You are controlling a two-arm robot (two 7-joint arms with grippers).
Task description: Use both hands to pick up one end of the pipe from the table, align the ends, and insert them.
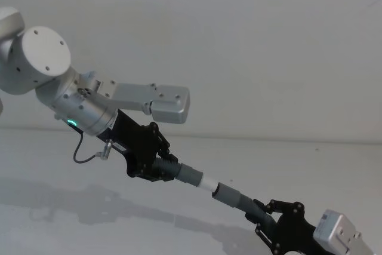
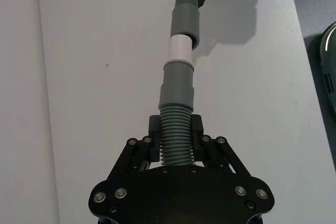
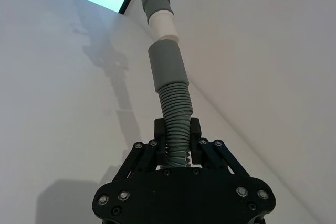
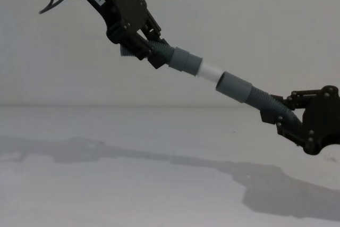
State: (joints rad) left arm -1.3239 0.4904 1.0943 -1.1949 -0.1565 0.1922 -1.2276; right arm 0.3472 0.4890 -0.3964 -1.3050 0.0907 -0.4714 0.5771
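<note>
Pipe pieces of dark grey ribbed plastic are held in the air above the matte white-grey worktop [image 4: 106, 184], end to end along one slanted line. The narrow white tip [image 4: 210, 71] of the upper piece [image 4: 180, 59] is seen meeting the mouth of the wide grey socket cuff [image 4: 234, 87] of the lower piece [image 4: 260, 102]; most of the tip is left showing. The black two-fingered left tool [image 4: 139, 43] is clamped on the upper piece's ribs, the right tool [image 4: 287, 120] on the lower piece's. A push along the shared axis is judged to be needed.
</note>
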